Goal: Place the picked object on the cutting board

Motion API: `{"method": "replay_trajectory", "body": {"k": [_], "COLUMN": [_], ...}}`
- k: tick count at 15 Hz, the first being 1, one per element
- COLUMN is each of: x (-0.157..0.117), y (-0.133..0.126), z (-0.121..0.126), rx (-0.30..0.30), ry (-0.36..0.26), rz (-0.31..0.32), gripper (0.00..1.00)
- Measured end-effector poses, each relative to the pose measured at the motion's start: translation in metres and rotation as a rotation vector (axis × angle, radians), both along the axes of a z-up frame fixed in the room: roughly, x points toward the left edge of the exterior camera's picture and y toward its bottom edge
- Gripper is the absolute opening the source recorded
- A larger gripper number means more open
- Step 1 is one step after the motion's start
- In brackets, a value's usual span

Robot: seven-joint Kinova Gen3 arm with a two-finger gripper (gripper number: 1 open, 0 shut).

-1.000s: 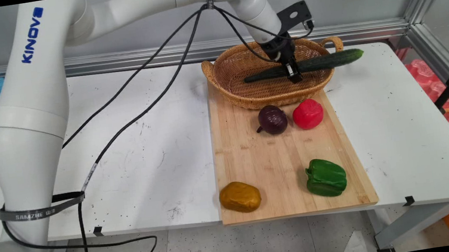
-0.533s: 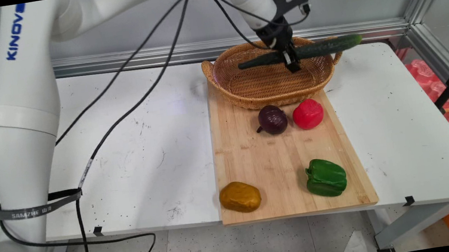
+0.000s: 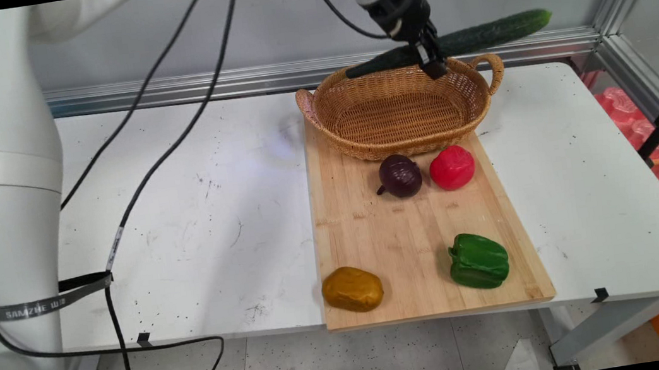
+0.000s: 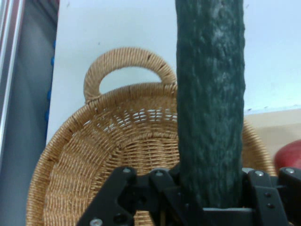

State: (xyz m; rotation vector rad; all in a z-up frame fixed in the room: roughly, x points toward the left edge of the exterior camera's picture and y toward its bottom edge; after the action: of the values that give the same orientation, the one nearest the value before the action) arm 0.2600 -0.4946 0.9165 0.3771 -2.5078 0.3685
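My gripper [image 3: 428, 56] is shut on a long dark green cucumber [image 3: 475, 37], gripping it near its middle. The cucumber hangs roughly level in the air above the far rim of a wicker basket [image 3: 359, 120], its right end tilted slightly up. In the hand view the cucumber [image 4: 210, 103] runs straight up between the jaws, with the empty basket [image 4: 108, 155] and one of its handles below it.
A wooden cutting board [image 3: 400, 239] lies in front of the basket. On it sit a purple onion [image 3: 399, 176], a red pepper [image 3: 452, 167], a green pepper [image 3: 478, 260] and a brown potato [image 3: 352, 289]. Black cables hang from the arm over the table's left half.
The gripper has risen with the cucumber, from inside the basket to above its far rim. The basket and the vegetables on the board have stayed put.
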Motion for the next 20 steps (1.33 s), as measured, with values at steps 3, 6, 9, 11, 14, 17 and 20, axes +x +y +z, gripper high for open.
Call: {"method": "replay_trajectory", "body": {"k": [3, 6, 9, 11, 14, 17, 20], "x": [0.003, 0.006, 0.012, 0.015, 0.021, 0.026, 0.031], "y": [0.017, 0.037, 0.067, 0.083, 0.11, 0.137, 0.162], "z": [0.021, 0.035, 0.05, 0.055, 0.059, 0.057, 0.049], "rx": [0.007, 0.023, 0.054, 0.072, 0.103, 0.138, 0.169], "ry": [0.012, 0.015, 0.009, 0.003, -0.011, -0.03, -0.052], "rz": [0.004, 0.004, -0.001, -0.009, -0.019, -0.027, -0.028], "gripper": [0.0, 0.0, 0.0, 0.0, 0.0, 0.0, 0.0]}}
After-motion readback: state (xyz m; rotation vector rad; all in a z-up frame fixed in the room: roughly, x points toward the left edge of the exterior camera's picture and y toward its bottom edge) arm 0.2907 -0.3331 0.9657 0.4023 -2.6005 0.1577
